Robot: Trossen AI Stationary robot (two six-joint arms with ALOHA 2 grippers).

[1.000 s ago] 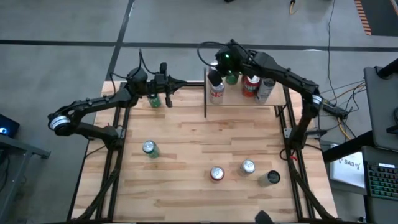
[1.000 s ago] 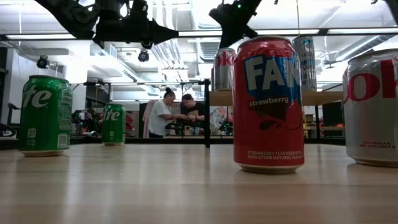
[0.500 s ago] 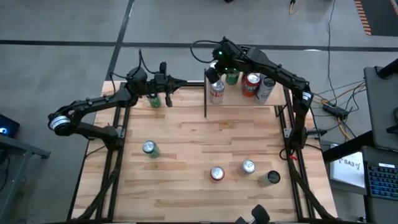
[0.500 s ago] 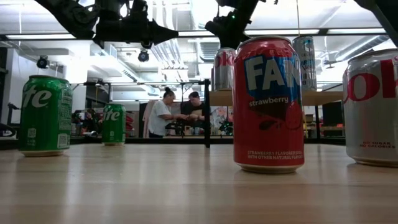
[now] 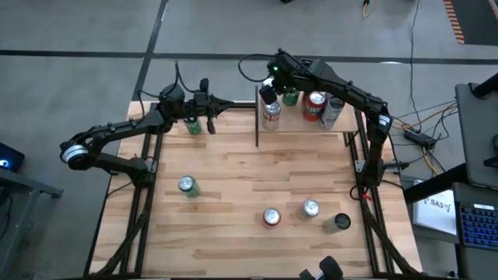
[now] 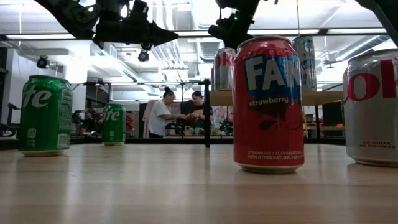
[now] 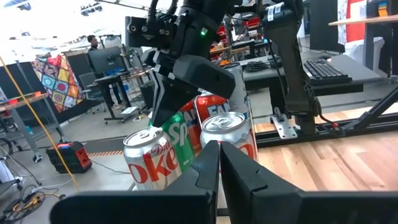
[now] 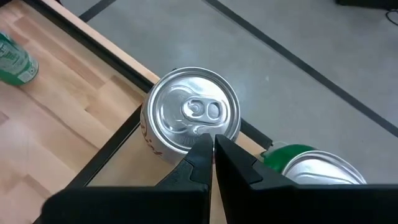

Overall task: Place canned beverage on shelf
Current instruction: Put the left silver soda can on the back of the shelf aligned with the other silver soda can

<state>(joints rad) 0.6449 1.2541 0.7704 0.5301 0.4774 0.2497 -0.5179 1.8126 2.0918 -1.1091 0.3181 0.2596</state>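
Observation:
The shelf (image 5: 299, 127), a light wood board with black posts, stands at the table's far edge, right of centre. On it stand a silver-and-red can (image 5: 271, 115), a green can (image 5: 290, 97), a red can (image 5: 313, 105) and a tall silver can (image 5: 332, 111). My right gripper (image 8: 213, 146) hangs shut above the silver-and-red can's top (image 8: 194, 115), slanting down; the low view shows it (image 6: 225, 30) close to that can (image 6: 224, 68). My left gripper (image 5: 223, 103) is shut, level, above the far left, near a green can (image 5: 192, 124) standing on the table.
Several cans stand on the near half of the table: a green one (image 5: 187, 187), a red one (image 5: 271, 217), a silver one (image 5: 310, 208) and a dark-topped one (image 5: 338, 223). A black post (image 5: 257, 117) edges the shelf's left side. People show in the room beyond (image 6: 177, 115).
My right gripper has tipped further downward above the shelf's left cans while its arm swung a little toward the far edge; it stays shut. The cans and my left arm have kept still.

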